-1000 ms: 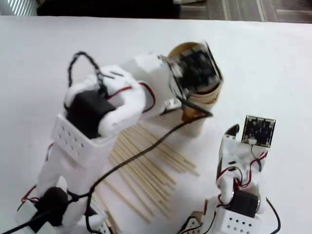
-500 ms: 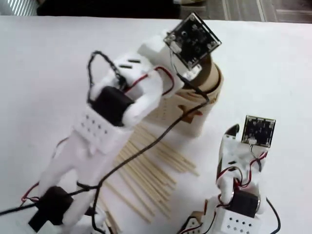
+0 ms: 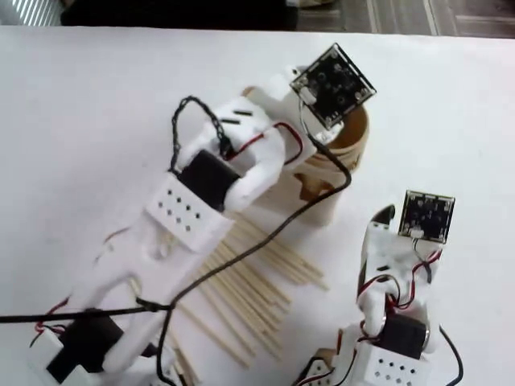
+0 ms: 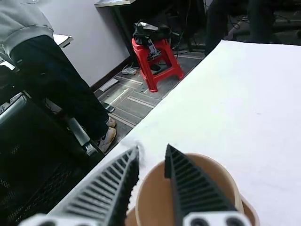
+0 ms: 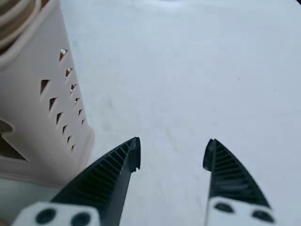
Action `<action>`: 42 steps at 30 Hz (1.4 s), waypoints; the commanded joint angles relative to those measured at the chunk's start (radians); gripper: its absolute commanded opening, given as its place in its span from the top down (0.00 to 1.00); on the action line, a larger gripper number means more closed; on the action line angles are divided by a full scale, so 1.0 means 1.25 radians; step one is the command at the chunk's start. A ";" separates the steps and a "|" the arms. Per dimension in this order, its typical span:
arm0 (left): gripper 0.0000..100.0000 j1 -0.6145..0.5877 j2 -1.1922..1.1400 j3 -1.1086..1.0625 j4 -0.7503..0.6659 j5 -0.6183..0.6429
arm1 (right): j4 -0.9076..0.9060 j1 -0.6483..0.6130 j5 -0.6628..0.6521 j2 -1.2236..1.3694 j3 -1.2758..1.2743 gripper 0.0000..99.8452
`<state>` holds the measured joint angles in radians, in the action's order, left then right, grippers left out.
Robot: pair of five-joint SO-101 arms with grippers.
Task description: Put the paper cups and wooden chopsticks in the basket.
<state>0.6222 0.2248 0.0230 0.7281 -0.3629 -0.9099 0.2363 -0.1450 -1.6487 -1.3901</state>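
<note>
The chopsticks [image 3: 249,281] lie in a loose fan on the table [image 3: 80,96]. Their long axes run slantwise, from under the left arm's forearm out toward the right arm. A cup [image 4: 214,169] sits nested in another inside the basket [image 5: 33,117], which stands just past the far ends of the sticks.

From the left gripper [image 4: 151,153] the sticks lie behind and below, back toward that arm's own base. The gripper is over the basket, with one jaw inside the cup and the other outside its wall. The jaws stand a little apart, and cup interior shows between the wall and the inner jaw. I judge from this that the cup is loose, not pinched.

From the right gripper [image 3: 381,219] the nearest stick ends lie off to its left and slightly back, near but apart. The basket wall is close on that same side, a little ahead. Its jaws are spread wide and hold nothing.

With the cup seated, the sticks look like the next job. The right gripper seems nearer to their ends and is free. It would have to swing left, come down and close across the sticks' long axis, not along it. The left would first have to lift out of the cup and fold back over its own forearm's ground.
</note>
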 commanded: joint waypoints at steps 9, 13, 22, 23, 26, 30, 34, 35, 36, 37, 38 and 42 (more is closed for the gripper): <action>0.89 0.045 0.003 -0.242 -0.085 0.000 | 0.018 0.008 -0.009 -0.007 0.010 0.78; 0.89 0.046 0.003 -0.314 -0.168 0.000 | 0.018 0.008 -0.009 -0.007 0.010 0.78; 0.89 0.025 0.013 -0.020 0.063 0.001 | 0.018 0.008 -0.009 -0.007 0.010 0.78; 0.89 0.017 0.013 0.027 0.110 0.001 | 0.018 0.008 -0.009 -0.007 0.010 0.78; 0.89 -0.015 0.009 0.172 0.284 0.001 | 0.018 0.008 -0.009 -0.007 0.010 0.78; 0.89 -0.079 0.008 0.350 0.484 0.001 | 0.018 0.008 -0.009 -0.007 0.010 0.78; 0.89 -0.168 0.012 0.541 0.654 0.000 | 0.018 0.009 -0.009 -0.007 0.010 0.78; 0.89 -0.187 0.012 0.593 0.698 -0.001 | 0.018 0.009 -0.009 -0.007 0.010 0.78; 0.89 -0.207 0.012 0.638 0.743 -0.011 | 0.018 0.009 -0.009 -0.007 0.011 0.78; 0.89 -0.224 0.012 0.681 0.788 -0.031 | 0.018 0.012 -0.009 -0.007 0.012 0.78; 0.89 -0.239 0.012 0.717 0.831 -0.052 | 0.018 0.028 -0.009 -0.008 0.016 0.78; 0.89 -0.366 0.050 0.716 0.849 -0.066 | 0.003 0.133 -0.001 -0.008 0.090 0.78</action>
<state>0.2816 0.2325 0.8884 1.7668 -0.4289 -0.9099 0.3268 -0.1450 -1.6487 -1.3656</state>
